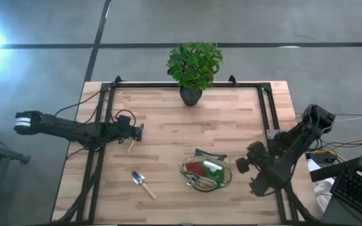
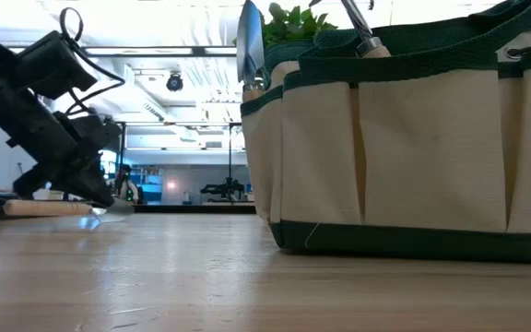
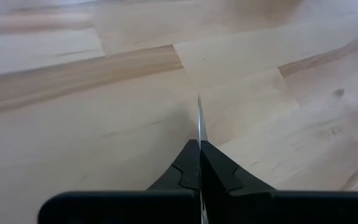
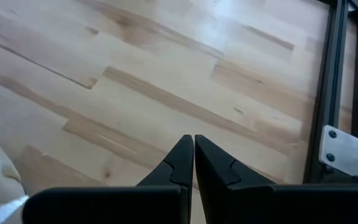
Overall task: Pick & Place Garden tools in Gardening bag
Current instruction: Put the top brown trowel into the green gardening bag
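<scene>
My left gripper is over the left part of the table, shut on a small garden tool whose light wooden handle sticks out toward the near edge. A silver-headed trowel lies flat on the table near the front edge. The gardening bag stands right of it, with a red scoop, a green spray bottle and tool handles inside. In the low view the bag fills the right side, and a trowel head rises above its rim. My right gripper is shut on nothing, just right of the bag. My left gripper pinches the tool's thin silver metal part between its two fingers; it shows edge-on, poking out past the fingertips. The fingers slant down from the table's left. The wooden handle lies level at the tabletop; whether it is lifted clear I cannot tell.
A leafy green plant in a dark pot stands at the middle of the far edge. Dark frame rails run along the table's left, far and right sides. Bare wood lies between the plant and the bag.
</scene>
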